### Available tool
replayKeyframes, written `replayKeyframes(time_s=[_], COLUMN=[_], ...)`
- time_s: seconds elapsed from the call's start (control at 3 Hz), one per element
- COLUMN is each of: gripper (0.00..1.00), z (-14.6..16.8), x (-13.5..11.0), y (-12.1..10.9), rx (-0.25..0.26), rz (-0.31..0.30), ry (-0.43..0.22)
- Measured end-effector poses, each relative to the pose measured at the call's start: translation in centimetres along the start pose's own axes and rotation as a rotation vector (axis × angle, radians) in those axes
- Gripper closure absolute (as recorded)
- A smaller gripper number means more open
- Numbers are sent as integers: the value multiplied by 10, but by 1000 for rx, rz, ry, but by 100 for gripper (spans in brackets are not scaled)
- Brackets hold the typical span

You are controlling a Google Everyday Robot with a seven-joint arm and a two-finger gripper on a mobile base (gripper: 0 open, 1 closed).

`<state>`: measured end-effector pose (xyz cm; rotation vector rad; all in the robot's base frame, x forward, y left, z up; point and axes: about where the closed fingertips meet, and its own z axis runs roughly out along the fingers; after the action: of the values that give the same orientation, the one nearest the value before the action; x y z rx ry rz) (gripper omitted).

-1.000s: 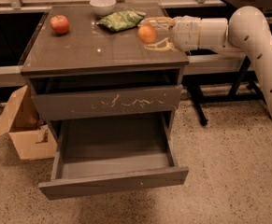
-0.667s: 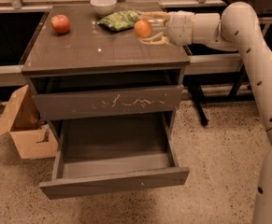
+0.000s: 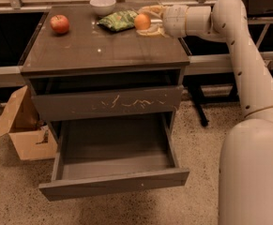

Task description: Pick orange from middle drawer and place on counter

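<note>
Fingers (image 3: 153, 8) of the gripper (image 3: 148, 21) are pinching the orange (image 3: 141, 21) low over the counter's (image 3: 103, 50) back right, beside a green snack bag (image 3: 118, 19). With the middle drawer (image 3: 112, 184) gaping empty, placing seems underway; next comes lowering onto bare counter and releasing.

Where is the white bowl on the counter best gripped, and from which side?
Probably the rim of the white bowl, from above: it stands upright and open, so one jaw can go inside and one outside. Its left side is free; the green bag lies to its right. The gripper is at the counter back right, shut on the orange.
</note>
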<state>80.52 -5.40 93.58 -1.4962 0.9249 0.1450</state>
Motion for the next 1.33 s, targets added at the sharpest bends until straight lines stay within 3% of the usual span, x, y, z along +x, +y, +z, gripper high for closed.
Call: replayKeyframes(time_s=[0.33,1.0,1.33], gripper=[100,100,82], z=[9,27,31], x=[22,54,66], y=[-4,12,20], rx=[9,15,21], rz=[85,218,267], ry=[45,62,72])
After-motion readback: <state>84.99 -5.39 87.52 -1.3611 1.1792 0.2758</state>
